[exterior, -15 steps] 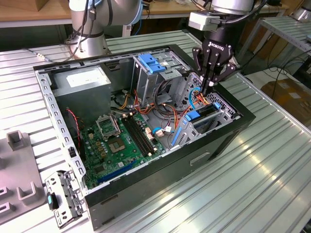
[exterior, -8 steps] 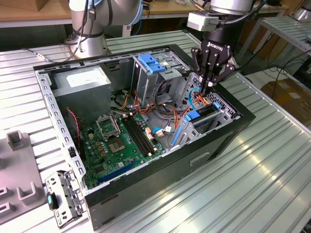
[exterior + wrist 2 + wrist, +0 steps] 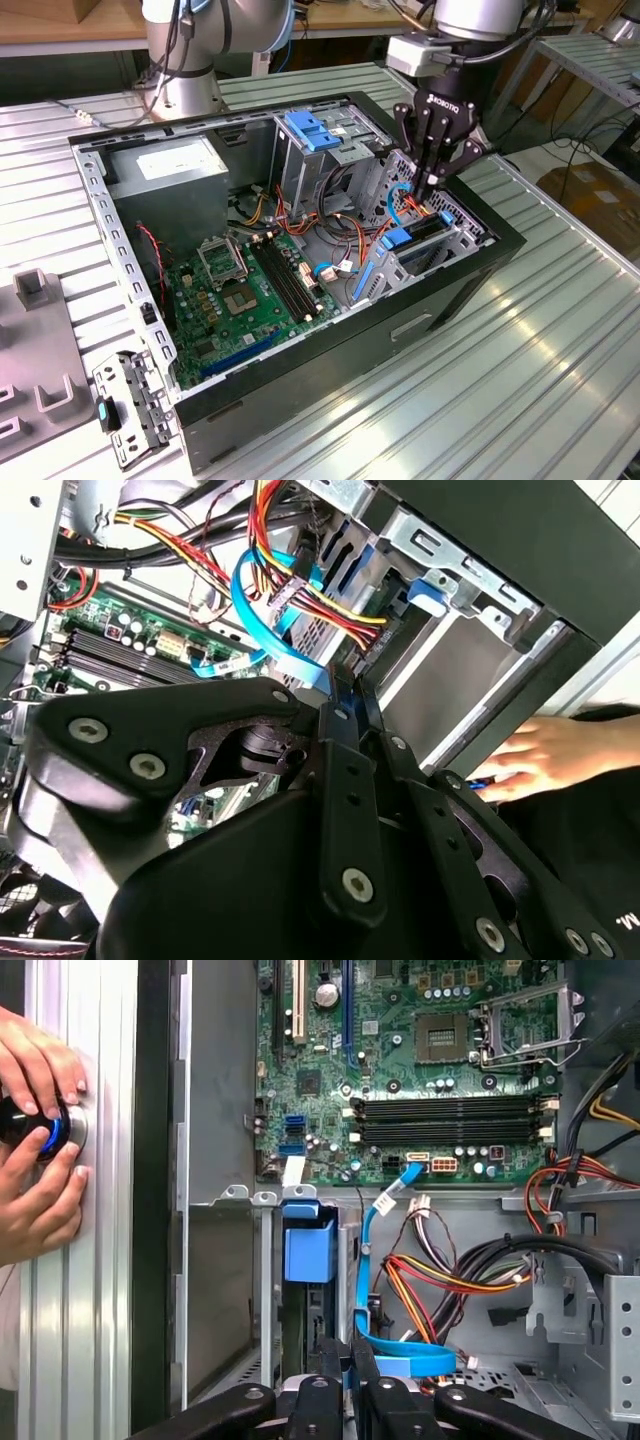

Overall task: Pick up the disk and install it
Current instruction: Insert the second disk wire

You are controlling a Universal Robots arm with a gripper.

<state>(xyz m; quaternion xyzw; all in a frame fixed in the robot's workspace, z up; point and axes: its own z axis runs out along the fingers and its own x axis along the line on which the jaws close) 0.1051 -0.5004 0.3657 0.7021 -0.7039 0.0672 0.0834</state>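
Reaching into case [image 3: 300, 330] by the drive bay [image 3: 425, 245].
Hand [image 3: 432, 186] fingers pressed together on something thin; disk unseen.

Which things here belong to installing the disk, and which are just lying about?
Job in hand:
gripper, shut, low over the drive bay
disk with blue rails, standing in that bay
open computer case

Lying about:
power supply box
motherboard
loose metal bracket on the table
person's hand beside the case
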